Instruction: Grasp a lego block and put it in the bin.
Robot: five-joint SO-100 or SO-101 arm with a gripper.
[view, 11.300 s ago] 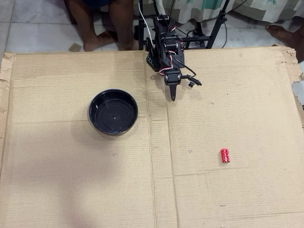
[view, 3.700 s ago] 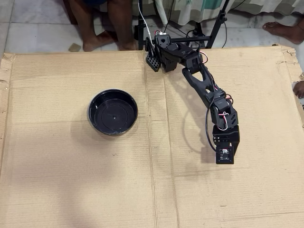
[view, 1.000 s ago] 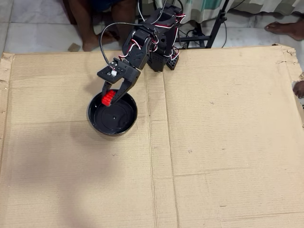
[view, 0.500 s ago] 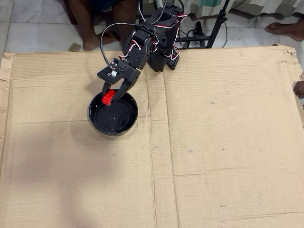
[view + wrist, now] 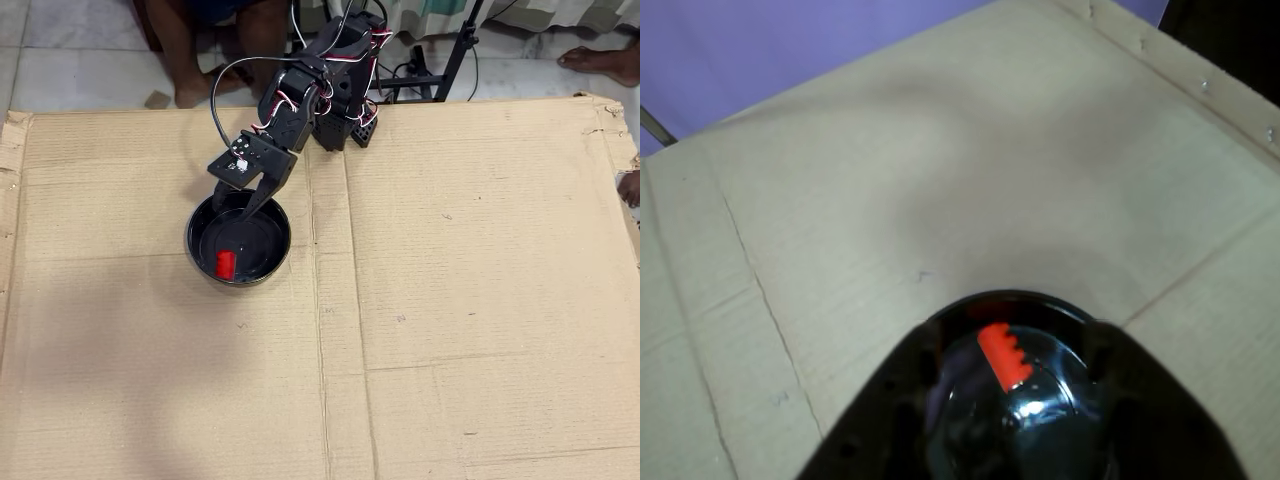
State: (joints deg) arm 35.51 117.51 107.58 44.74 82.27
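Brick [image 5: 225,264] sits loose on the floor of the bowl [image 5: 272,262], just below the hand [image 5: 236,208] in the overhead view. Hand's spread open over the far rim, holding nothing, so it looks like job done.

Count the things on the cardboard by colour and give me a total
Red: 1, the brick, lying inside the bowl
Black: 2, the bowl and the arm with its gripper above the bowl's rim
Total: 3
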